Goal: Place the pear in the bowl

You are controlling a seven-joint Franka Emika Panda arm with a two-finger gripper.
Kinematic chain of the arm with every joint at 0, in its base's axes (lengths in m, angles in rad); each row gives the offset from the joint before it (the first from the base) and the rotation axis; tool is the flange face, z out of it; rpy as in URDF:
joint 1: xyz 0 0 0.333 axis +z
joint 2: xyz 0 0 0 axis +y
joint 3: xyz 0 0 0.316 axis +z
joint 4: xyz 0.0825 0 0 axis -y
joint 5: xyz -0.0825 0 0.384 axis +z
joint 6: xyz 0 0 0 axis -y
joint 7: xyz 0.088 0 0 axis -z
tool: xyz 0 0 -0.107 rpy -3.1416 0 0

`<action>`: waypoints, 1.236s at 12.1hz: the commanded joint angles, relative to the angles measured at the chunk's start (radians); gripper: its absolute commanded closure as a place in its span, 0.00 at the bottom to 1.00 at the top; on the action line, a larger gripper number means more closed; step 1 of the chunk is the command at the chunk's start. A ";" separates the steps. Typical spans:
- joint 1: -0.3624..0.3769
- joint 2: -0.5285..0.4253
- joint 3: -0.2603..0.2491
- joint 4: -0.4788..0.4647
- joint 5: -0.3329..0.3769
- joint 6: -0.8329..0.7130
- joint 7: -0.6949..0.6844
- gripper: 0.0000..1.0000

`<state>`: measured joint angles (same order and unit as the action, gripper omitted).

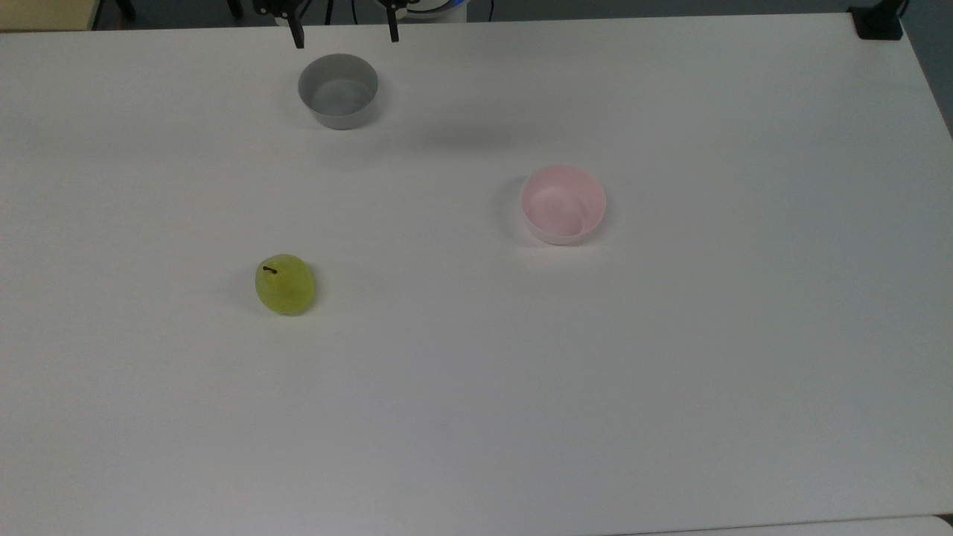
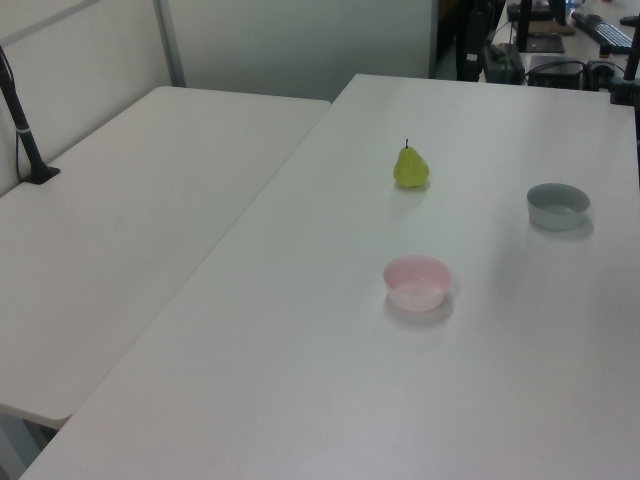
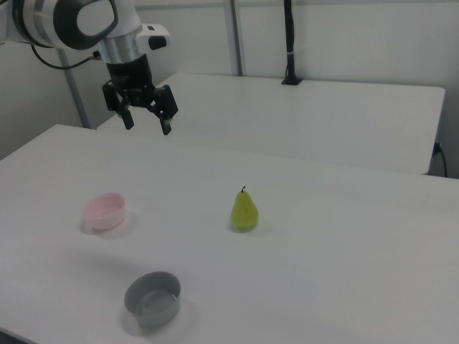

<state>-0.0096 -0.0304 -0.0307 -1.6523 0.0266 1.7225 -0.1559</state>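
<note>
On the white table point(image 1: 670, 372) we've got the pear point(image 1: 285, 284) standing upright, stem up, all on its own, nothing touching it. In the top view it sits toward the lower left, well apart from the bowl point(image 1: 563, 204), which lies up and to the top view's right and holds nothing. The grey bowl point(image 1: 338, 90) sits near the top edge of the top view, also with nothing in it, and well clear of both.

Up high we see the gripper point(image 3: 147, 121), hanging in the air above the table with its fingers point(image 3: 166, 126) spread wide and nothing between them. In the top view the two dark fingertips poke in at the upper edge, just past the grey bowl, gripper point(image 1: 344, 34) open there too. The arm point(image 3: 72, 21) reaches in from the right view's upper left.

From the right view, we have the pear point(image 3: 244, 211) in the middle, the bowl point(image 3: 105, 211) off to the right view's left, the grey bowl point(image 3: 153, 298) nearest the camera. The left view shows the pear point(image 2: 410, 167) farther back, the bowl point(image 2: 417, 282) nearer, the grey bowl point(image 2: 558, 205) toward the left view's right
</note>
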 commanded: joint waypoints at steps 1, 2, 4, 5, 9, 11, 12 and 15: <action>0.011 -0.013 -0.022 -0.023 0.013 0.017 -0.097 0.00; 0.008 -0.011 -0.022 -0.023 0.013 0.017 -0.163 0.00; -0.004 -0.006 -0.023 -0.023 0.010 0.019 -0.250 0.00; -0.009 -0.003 -0.023 -0.020 0.010 0.019 -0.289 0.00; -0.030 0.003 -0.025 -0.012 0.009 -0.004 -0.332 0.00; -0.039 0.027 -0.026 -0.014 -0.003 0.005 -0.338 0.00; -0.039 0.038 -0.026 -0.012 -0.013 0.011 -0.340 0.00; -0.041 0.073 -0.035 -0.015 -0.013 0.014 -0.341 0.00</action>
<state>-0.0501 0.0217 -0.0537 -1.6615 0.0211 1.7224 -0.4687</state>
